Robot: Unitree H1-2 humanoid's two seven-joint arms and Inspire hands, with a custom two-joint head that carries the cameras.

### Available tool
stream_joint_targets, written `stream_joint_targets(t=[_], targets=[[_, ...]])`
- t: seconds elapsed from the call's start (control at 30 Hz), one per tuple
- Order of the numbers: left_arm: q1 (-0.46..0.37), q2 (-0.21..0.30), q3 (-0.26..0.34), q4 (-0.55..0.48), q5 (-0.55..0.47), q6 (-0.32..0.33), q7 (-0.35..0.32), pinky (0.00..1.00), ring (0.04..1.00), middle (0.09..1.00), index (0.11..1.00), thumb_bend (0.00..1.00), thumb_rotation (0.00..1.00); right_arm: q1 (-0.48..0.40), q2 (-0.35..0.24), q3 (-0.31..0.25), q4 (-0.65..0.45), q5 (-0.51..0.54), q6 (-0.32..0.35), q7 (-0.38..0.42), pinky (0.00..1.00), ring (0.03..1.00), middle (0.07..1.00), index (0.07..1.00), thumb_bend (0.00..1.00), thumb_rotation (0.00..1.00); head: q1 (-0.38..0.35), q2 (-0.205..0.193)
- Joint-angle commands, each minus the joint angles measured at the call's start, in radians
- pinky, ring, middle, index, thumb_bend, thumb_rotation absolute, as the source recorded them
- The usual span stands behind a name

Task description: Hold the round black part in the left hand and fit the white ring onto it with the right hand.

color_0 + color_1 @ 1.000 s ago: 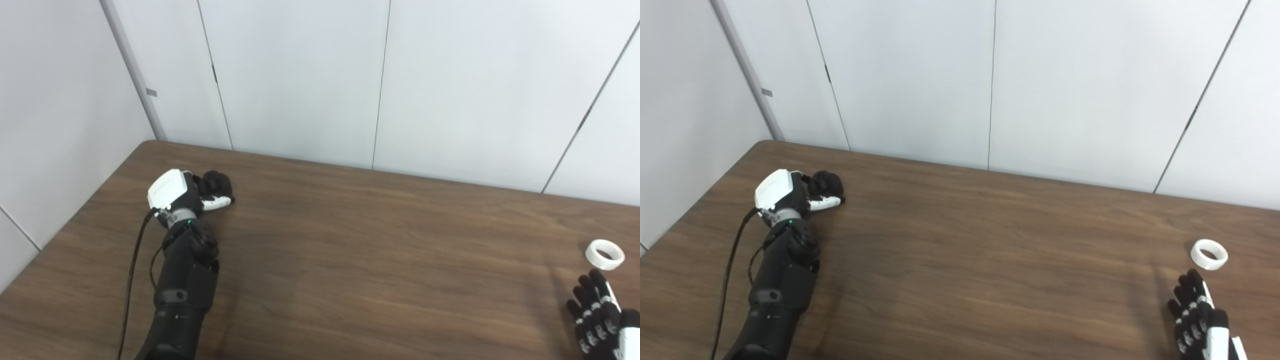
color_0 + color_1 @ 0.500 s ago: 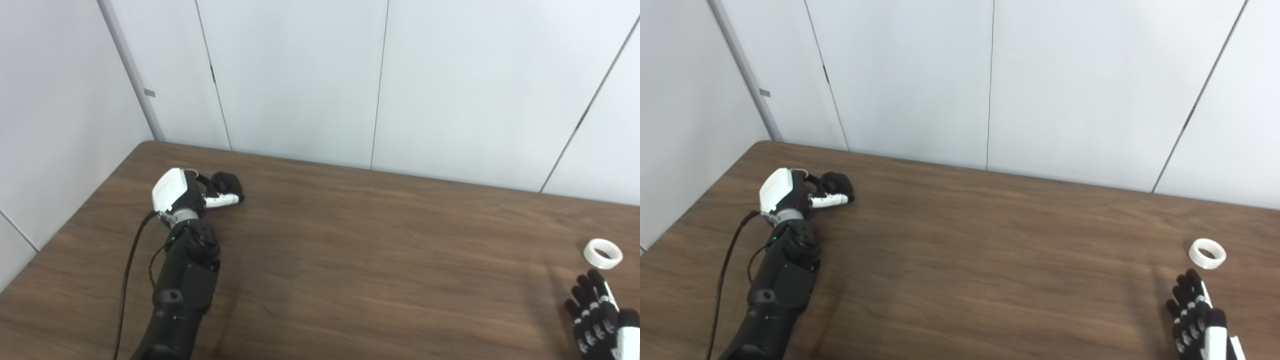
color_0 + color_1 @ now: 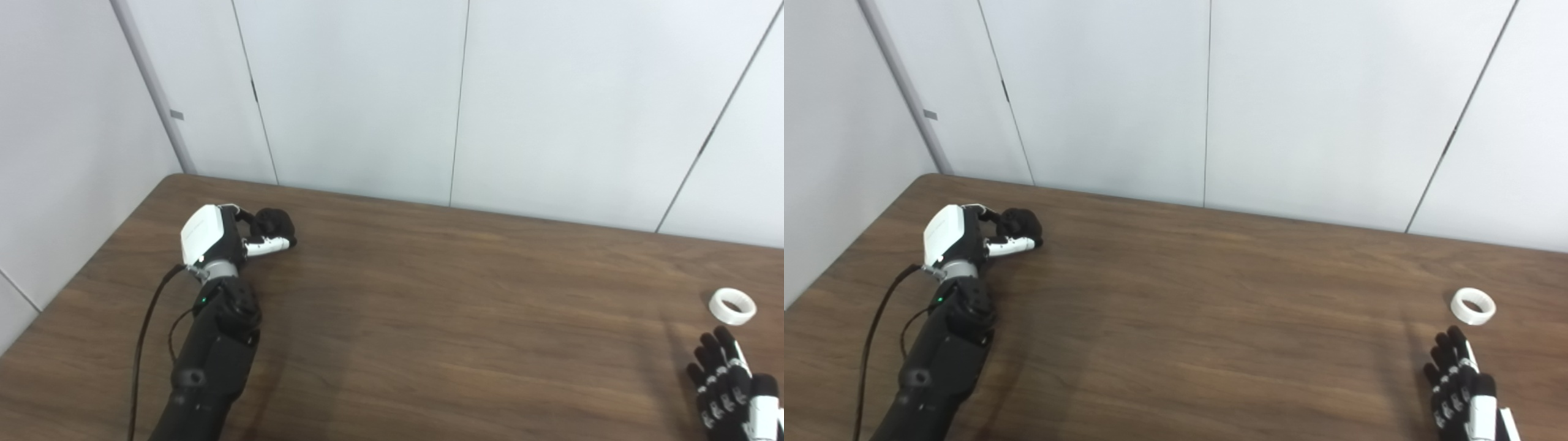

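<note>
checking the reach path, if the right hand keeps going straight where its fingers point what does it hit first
Most likely the white ring. The right hand lies open, fingers pointing away from the robot, and the ring lies on the table just past the fingertips, with bare wood between. Depth is uncertain, so it might pass slightly to one side.

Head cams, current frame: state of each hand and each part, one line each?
left hand: shut on the round black part, low over the table's far left
round black part: gripped in the left hand
right hand: open, fingers apart, holding nothing, near the white ring
white ring: lying flat on the table, untouched, not yet fitted
table: bears the ring
</note>
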Motion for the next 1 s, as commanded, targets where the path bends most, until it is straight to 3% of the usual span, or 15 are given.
stream_joint_targets(t=[0.0,0.27,0.5,0.67,0.83,0.97], targets=[[0.001,0.006,-0.02,-0.114,0.0,-0.017,0.002,0.92,0.857,0.76,0.486,0.52,0.05,0.01,0.009,0.009,-0.001,-0.005,0.017,-0.004,1.0,1.0,0.989,0.984,0.6,1.0,-0.003,0.003],[0.096,-0.033,-0.12,-0.339,0.026,0.011,-0.084,0.85,0.885,0.783,0.487,0.52,0.05,0.006,0.005,0.018,-0.009,-0.013,0.019,-0.01,1.0,1.0,0.991,0.984,0.61,1.0,-0.016,0.014],[0.167,-0.091,-0.184,-0.525,0.081,0.015,-0.23,0.82,0.884,0.79,0.487,0.52,0.05,0.008,0.012,0.027,-0.036,-0.021,0.046,-0.024,1.0,1.0,0.993,0.994,0.61,1.0,-0.046,0.034],[0.216,-0.108,-0.282,-0.625,0.131,0.011,-0.324,0.84,0.88,0.785,0.486,0.52,0.05,0.006,0.029,0.034,-0.052,-0.029,0.057,-0.04,1.0,1.0,0.988,0.985,0.61,1.0,-0.073,0.046],[0.265,-0.103,-0.38,-0.659,0.181,-0.053,-0.352,0.96,0.875,0.771,0.486,0.52,0.05,0.005,0.047,0.046,-0.078,-0.046,0.084,-0.062,1.0,1.0,0.984,0.984,0.6,1.0,-0.097,0.06],[0.319,-0.105,-0.444,-0.661,0.194,-0.125,-0.353,0.96,0.871,0.771,0.486,0.52,0.05,0.008,0.059,0.055,-0.105,-0.05,0.109,-0.072,1.0,1.0,0.989,0.988,0.59,1.0,-0.125,0.077]])
